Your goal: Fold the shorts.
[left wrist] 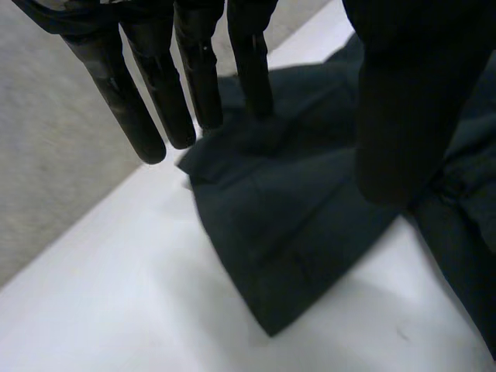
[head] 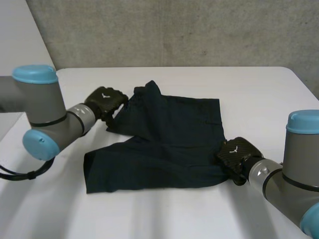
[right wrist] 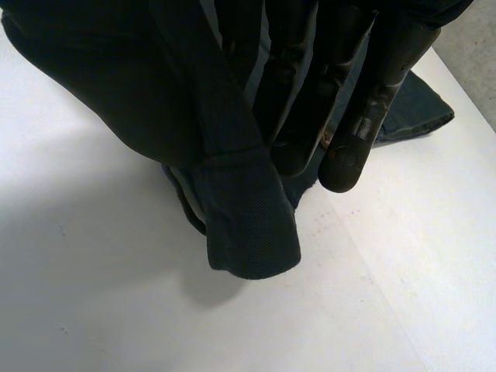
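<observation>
Two hands met one pair of dark shorts (head: 164, 144), which lay spread across the middle of the white bench (head: 259, 84), both legs pointing toward the robot's left. The left hand (head: 105, 102) stood at the end of the farther leg. In its wrist view we saw its fingers (left wrist: 147, 128) straight and spread, one tip touching the cloth, with the thumb (left wrist: 403, 116) apart above the fabric and nothing clamped. The right hand (head: 234, 154) sat at the opposite edge of the shorts, at the near corner. There a folded hem (right wrist: 248, 240) hung clear of the bench beside the fingers (right wrist: 345, 167), and we judged the cloth to be pinched and lifted.

We took the fabric to be light, soft and limp. It would drape and crease rather than hold a shape, and a single-point lift would let it sag. Holds at corners and hemmed edges, where the cloth is doubled, seemed to us the most secure, with both hands level so that the fold lands square.

We could read no writing or label on the shorts. Each hand carried a small white emblem on its back, too small to make out as lettering.
</observation>
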